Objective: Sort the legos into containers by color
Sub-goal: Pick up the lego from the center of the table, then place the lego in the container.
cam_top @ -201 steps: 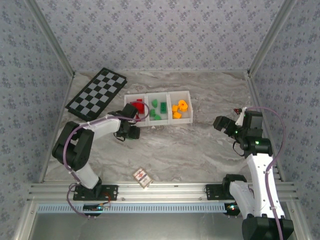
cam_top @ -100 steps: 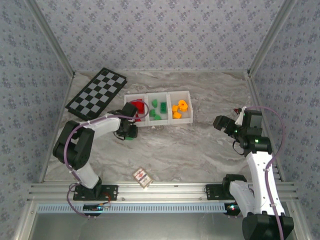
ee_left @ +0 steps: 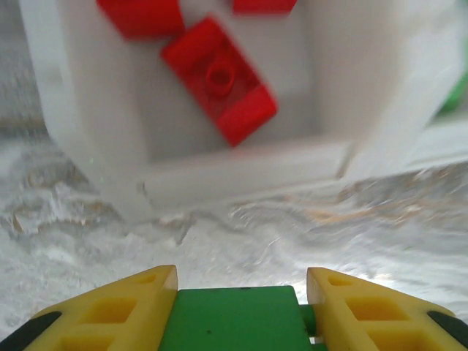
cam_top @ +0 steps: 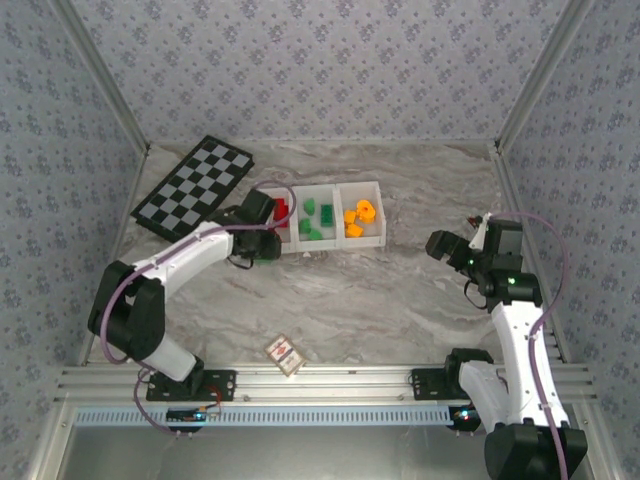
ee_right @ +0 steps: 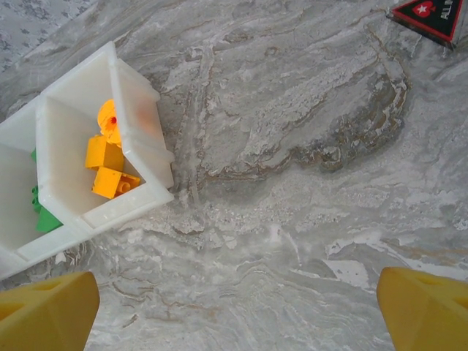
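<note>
Over the marble table (cam_top: 400, 290), a white three-compartment tray (cam_top: 350, 242): holds red legos (cam_top: 281, 210) on the left, green legos (cam_top: 318, 220) in the middle, orange-yellow legos (cam_top: 358, 218) on the right. Left gripper (ee_left: 241, 311) clamped on a green brick (ee_left: 232, 322), just short of the red compartment's near wall. Right gripper (ee_right: 234, 314) spread wide, empty, well apart from the tray. Versus a second ago: left arm stretched farther, jaws narrowed onto the brick, nearer the tray; right arm unmoved.

White-black arms (cam_top: 190, 255), purple cables (cam_top: 566, 270) (looped), yellow fingers (ee_left: 110, 314), possibly hollowed
</note>
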Controlling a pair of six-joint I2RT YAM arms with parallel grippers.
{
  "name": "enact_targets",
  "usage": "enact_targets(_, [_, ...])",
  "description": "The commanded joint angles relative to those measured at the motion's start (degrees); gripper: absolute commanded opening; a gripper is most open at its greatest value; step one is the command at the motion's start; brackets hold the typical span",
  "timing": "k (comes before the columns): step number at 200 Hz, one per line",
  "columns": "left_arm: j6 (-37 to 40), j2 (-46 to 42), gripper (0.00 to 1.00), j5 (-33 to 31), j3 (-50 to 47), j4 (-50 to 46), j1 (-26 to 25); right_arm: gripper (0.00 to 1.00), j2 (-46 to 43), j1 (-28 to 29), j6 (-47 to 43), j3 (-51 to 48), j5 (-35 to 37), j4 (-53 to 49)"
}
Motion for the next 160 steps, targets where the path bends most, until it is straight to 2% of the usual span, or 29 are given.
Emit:
enact_targets(1, [0.34, 2.52, 0.32, 0.75, 8.88, -1.87, -0.27, 1.0, 0.11, -0.28, 1.38, -1.0, -1.28, 0.7])
enact_targets(46, [3.03, 16.01, 0.32, 3.73, 29.21, -2.75, -0.9, 1.0, -0.67, -0.31, 1.36, -2.18, -1.14, 0.36])
enact_targets(99, [4.33, 33.56, 0.31, 5.74, 52.55, -9.5, -2.26, 1.0, -1.56, -0.3, 0.96, -4.28, -1.35, -0.14])
enact_targets(133, [4.66, 41.59, 0.36, 6.01, 62.03, -12.87, -2.74, 1.0, -2.06, -0.41, 0.73, -4.27, -1.39, -0.33])
enact_targets(160, [5.13, 43.78, 0.42, 4.59, 64.44, -14.7, -2.69, 1.0, -1.72, -0.41, 0.88, -4.2, -1.1, -0.53])
